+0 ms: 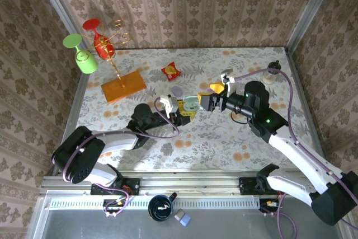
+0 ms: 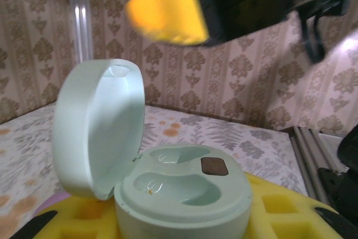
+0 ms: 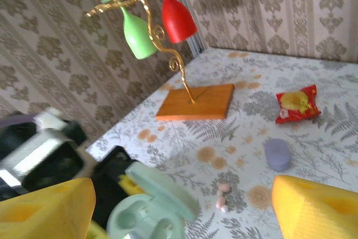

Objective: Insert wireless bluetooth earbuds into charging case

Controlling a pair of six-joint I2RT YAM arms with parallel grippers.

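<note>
Your left gripper (image 2: 179,225) is clamped on the mint charging case (image 2: 184,194), lid up; the right gripper (image 3: 182,205) hangs over it, jaws wide apart. The pink earbuds (image 3: 222,196) lie just beside that case: tiny, light, glossy, probably slippery. Pinch one gently across its body. No legible writing.

Table (image 1: 235,138): floral top.
Wooden rack base (image 1: 123,87): ten o'clock.
Snack packet (image 1: 170,71): eleven o'clock.
Lilac case (image 1: 177,90): near centre.
Earbuds (image 3: 222,197): near lilac case.
</note>
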